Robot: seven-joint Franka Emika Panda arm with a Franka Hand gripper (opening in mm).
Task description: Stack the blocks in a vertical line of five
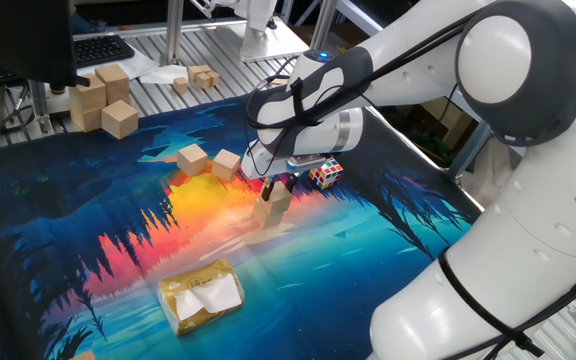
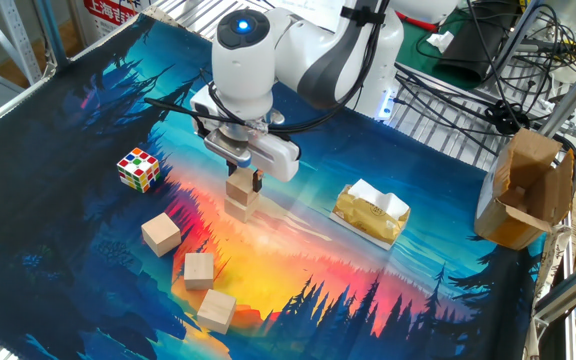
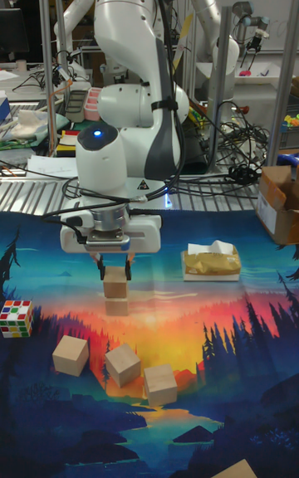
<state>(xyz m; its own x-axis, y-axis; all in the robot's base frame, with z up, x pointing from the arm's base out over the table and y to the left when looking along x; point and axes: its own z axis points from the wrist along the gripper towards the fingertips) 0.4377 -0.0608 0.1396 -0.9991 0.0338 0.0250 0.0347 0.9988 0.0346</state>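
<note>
On the sunset-forest mat (image 2: 388, 290), claw (image 3: 114, 269) grips top of 2 stacked blocks (image 3: 115, 285).

Two tan blocks (image 2: 241, 195) stacked mid-mat, seemingly slightly askew; three loose blocks (image 2: 199, 270) lie toward one mat edge.

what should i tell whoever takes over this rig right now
Gripper: fingers around the top block of a two-high stack, still gripping it.
Bottom block sits on the mat mid-table.
Three loose blocks lie on the mat near the front.
Done: two stacked.
Left: release, then add the three loose ones, to five high.
</note>
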